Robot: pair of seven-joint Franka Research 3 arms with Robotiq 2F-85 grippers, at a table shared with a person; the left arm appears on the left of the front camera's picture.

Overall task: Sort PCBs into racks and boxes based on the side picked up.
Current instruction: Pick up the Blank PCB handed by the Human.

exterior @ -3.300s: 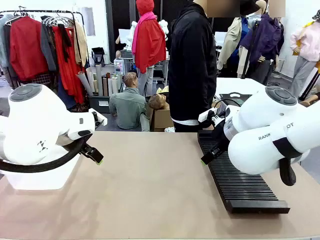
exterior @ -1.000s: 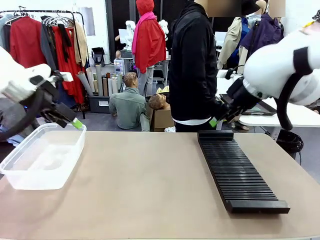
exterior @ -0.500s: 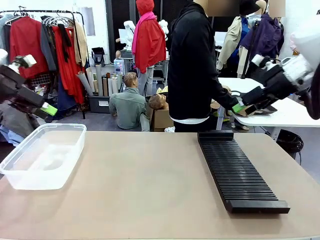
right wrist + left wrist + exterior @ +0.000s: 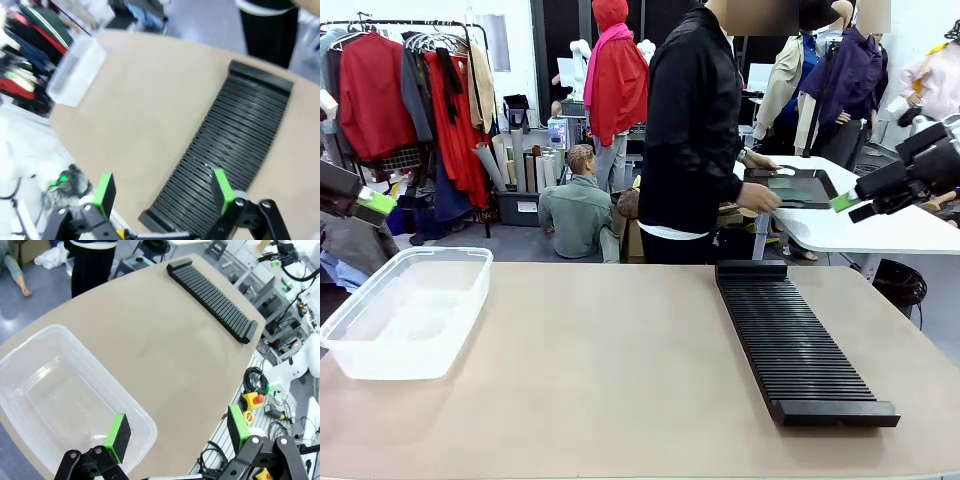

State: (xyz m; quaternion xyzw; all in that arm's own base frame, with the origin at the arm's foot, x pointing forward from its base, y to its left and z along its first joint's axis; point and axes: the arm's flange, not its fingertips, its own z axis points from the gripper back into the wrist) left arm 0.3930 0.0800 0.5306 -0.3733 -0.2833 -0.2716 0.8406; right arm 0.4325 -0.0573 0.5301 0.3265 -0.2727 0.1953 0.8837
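Noted the table (image 4: 620,360) lying far beneath both raised arms, bare apart from two containers. Found the person (image 4: 695,130) at its far side, turned away toward a white side table, level with the right gripper (image 4: 162,192) and just beyond its reach. Placed the rack (image 4: 790,340) flat and straight below that gripper, every slot empty as far as could be told. Placed the box (image 4: 60,390) directly under the left gripper (image 4: 177,427), clear, upright and empty, its near corner beneath one pad. Saw a black tray (image 4: 800,190) on the side table, near the right gripper's tip, with the person's hand (image 4: 760,198) at its edge. Made out dark flat pieces in it, probably the PCBs (image 4: 788,184), though too small to be sure. Found both grippers with fingers spread wide and nothing between them. Judged the step to be waiting for a board, with no sorting done. Judged it best to hold both arms high and clear of the person's reach, to keep the fingers spread, to check which face was uppermost before closing, to grip on the thin edges near the middle, and then to carry the board level toward the rack or the box.
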